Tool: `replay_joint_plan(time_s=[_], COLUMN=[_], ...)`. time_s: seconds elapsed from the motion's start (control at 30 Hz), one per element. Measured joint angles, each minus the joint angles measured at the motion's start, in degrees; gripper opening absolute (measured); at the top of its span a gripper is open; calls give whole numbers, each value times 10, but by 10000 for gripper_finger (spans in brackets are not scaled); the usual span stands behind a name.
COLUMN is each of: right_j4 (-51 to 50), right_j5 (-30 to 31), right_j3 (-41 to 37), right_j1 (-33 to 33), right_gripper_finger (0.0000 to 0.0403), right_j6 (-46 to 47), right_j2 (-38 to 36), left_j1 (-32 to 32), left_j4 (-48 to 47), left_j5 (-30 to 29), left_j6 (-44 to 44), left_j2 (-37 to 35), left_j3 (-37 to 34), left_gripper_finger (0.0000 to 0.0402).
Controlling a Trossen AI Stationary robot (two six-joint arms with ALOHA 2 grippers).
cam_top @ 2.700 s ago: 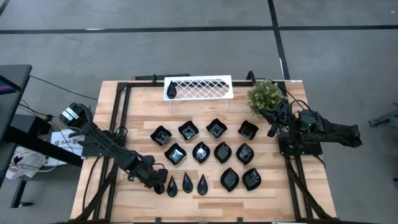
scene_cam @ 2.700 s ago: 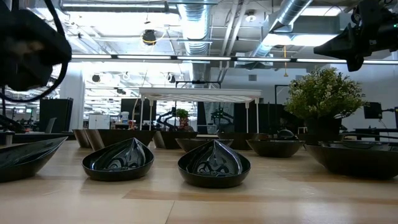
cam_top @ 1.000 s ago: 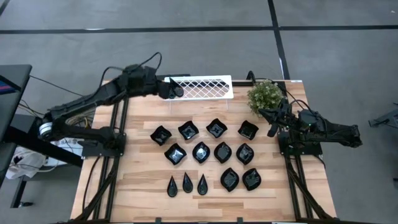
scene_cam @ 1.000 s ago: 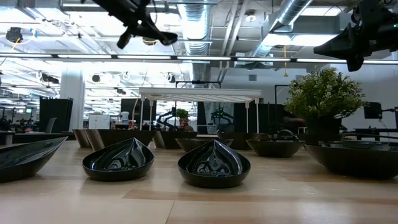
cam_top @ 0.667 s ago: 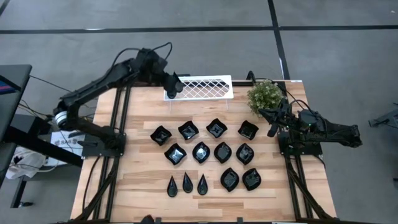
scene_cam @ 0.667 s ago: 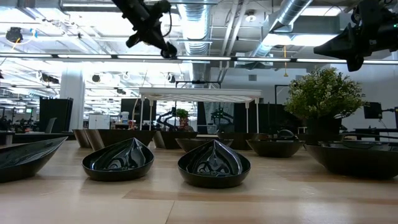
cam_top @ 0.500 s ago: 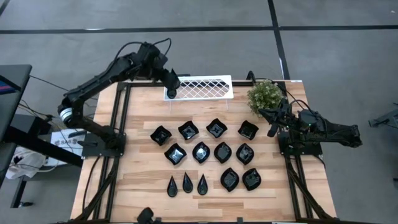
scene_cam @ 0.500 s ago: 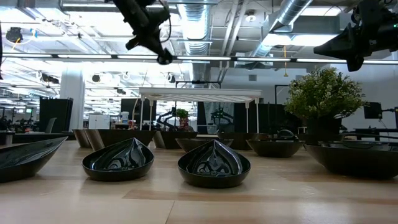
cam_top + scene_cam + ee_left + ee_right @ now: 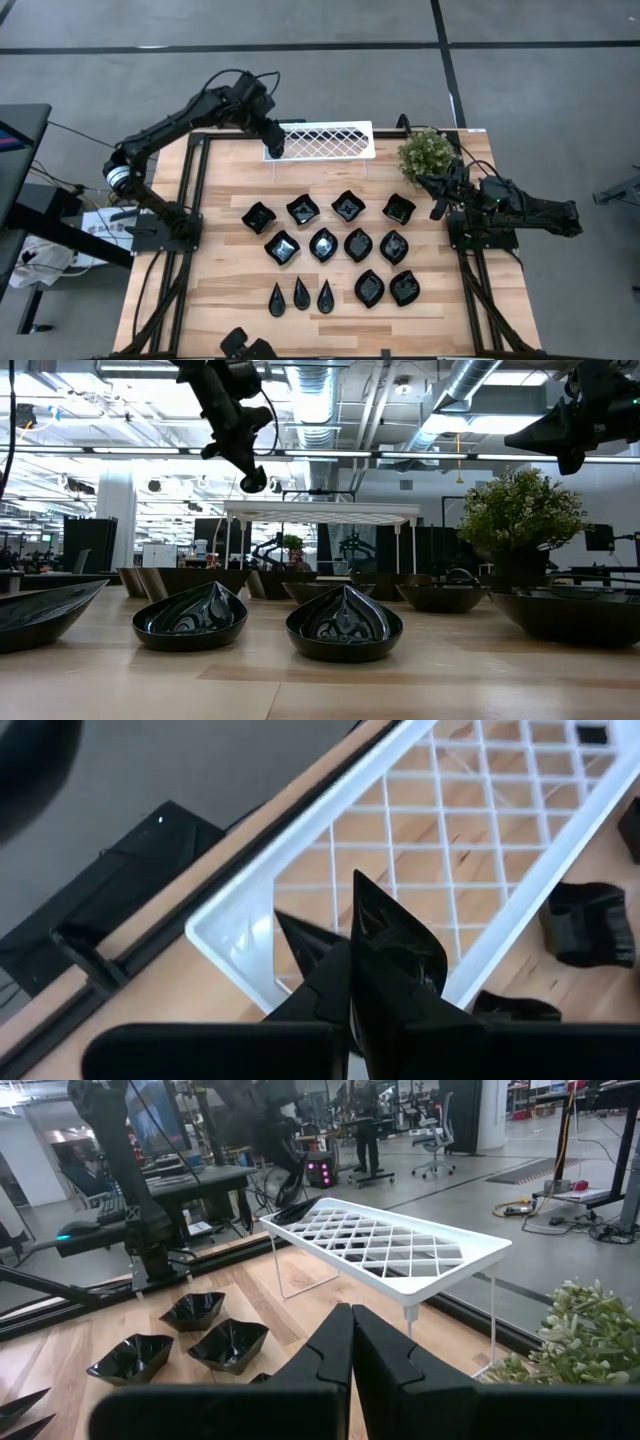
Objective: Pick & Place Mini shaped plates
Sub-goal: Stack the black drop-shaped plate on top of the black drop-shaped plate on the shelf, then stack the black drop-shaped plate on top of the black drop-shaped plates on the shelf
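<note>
High view: my left gripper [image 9: 273, 148] holds a teardrop plate [image 9: 390, 945] clamped over the near-left corner of the white rack [image 9: 330, 140], which I judge otherwise bare, thirteen plates [image 9: 323, 244] left on the table [image 9: 220, 300], right gripper [image 9: 437, 195] closed, empty, beside the plant [image 9: 425, 152].
</note>
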Motion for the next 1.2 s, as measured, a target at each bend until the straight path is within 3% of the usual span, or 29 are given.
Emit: replay_joint_plan(time_s=[0.77,1.2], right_j4=[0,0], right_j5=[0,0], right_j3=[0,0], right_j1=[0,0], right_gripper_finger=[1,1], right_j6=[0,0], right_j2=[0,0], left_j1=[0,0], left_j4=[12,21], left_j5=[-15,-26], left_j6=[-15,-12], left_j2=[0,0], left_j3=[-31,-31], left_gripper_finger=[11,37])
